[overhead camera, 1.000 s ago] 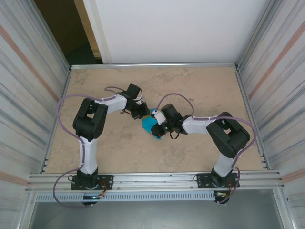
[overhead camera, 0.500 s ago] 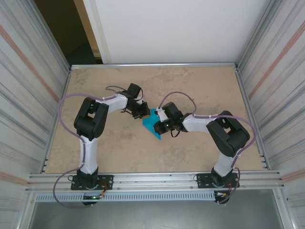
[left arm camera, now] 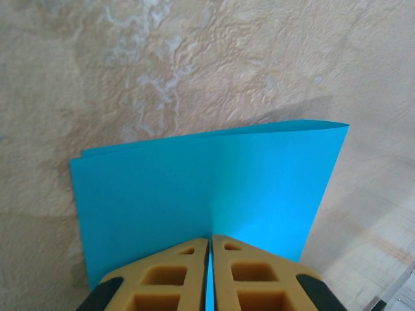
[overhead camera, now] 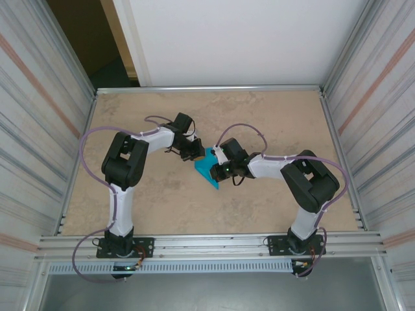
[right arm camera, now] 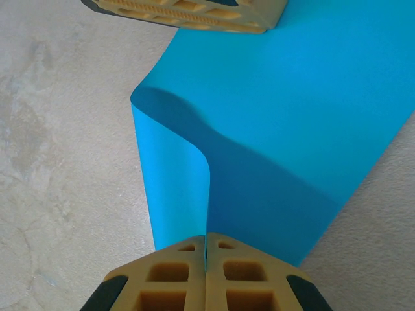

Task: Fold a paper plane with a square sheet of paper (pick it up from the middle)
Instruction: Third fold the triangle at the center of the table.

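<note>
Folding stood at an early stage: the square sheet of paper (overhead camera: 209,171), at the middle of the table (overhead camera: 279,116), was loosely doubled over, pinched at opposite edges by the closed left gripper (left arm camera: 209,241) and closed right gripper (right arm camera: 205,238), with nose and wing folds judged outstanding.

Robot test cell, lab-type setting. Enclosure: pale striped side walls (overhead camera: 39,97), white back panel (overhead camera: 246,39), dark opening (overhead camera: 84,39) at far left. Beige mottled tabletop (overhead camera: 272,123) framed in aluminium rail (overhead camera: 207,243). Left arm (overhead camera: 123,162) and right arm (overhead camera: 305,181) bolted at near edge, loose cabling.
</note>
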You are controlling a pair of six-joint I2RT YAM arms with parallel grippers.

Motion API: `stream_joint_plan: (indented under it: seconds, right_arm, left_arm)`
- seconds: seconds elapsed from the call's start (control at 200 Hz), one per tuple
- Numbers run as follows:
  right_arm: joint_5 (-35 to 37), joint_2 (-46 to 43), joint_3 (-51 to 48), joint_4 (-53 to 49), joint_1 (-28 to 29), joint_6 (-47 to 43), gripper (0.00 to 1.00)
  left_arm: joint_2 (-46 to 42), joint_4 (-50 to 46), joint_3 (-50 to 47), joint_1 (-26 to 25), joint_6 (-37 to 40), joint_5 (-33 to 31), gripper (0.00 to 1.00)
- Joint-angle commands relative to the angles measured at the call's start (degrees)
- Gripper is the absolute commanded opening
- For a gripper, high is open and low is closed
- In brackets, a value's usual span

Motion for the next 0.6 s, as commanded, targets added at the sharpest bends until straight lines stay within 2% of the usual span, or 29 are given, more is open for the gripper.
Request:
stream_joint_plan:
  seconds: [0.0, 0.596]
  right_arm:
    - [1.12, 1.19, 1.8, -1.42, -0.12, 0.81, 0.03]
    - [1.64, 2.35, 2.69, -2.86, -0.09, 0.94, 0.03]
  left_arm:
    - [2.6, -3.69, 0.19, -0.85, 1.51, -1.17, 0.12]
    - [2.49, -3.78, 0.21, -1.03, 1.49, -0.89, 0.11]
